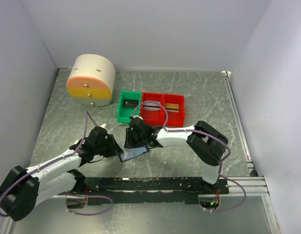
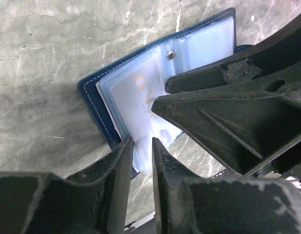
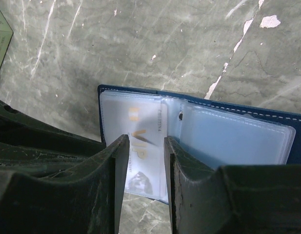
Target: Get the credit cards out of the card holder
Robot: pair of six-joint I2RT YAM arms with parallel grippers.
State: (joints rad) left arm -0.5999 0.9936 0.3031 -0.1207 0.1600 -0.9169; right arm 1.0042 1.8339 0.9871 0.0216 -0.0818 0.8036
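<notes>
At the card holder's (image 2: pixel 90 91) edge, left gripper (image 2: pixel 142 165) straddles sleeves (image 2: pixel 135 105).

My left arm (image 1: pixel 50 169) & right arm (image 1: pixel 175 137) — white shells w/ black joint blocks, thin purple cables (image 1: pixel 86 127) looping alongside. Left gripper (image 2: pixel 142 146) & right gripper (image 3: pixel 146 141): black wedge fingers (image 2: pixel 118 180) — matte, triangular ribbing, edges scuffed pale grey.

Light: bright, even, overhead.
Shadow: soft dark patch on the surface (image 3: pixel 57 112) just beyond the right tool (image 3: pixel 143 146).
Focus: fingers (image 3: pixel 91 195) nearest the lens slightly soft.
</notes>
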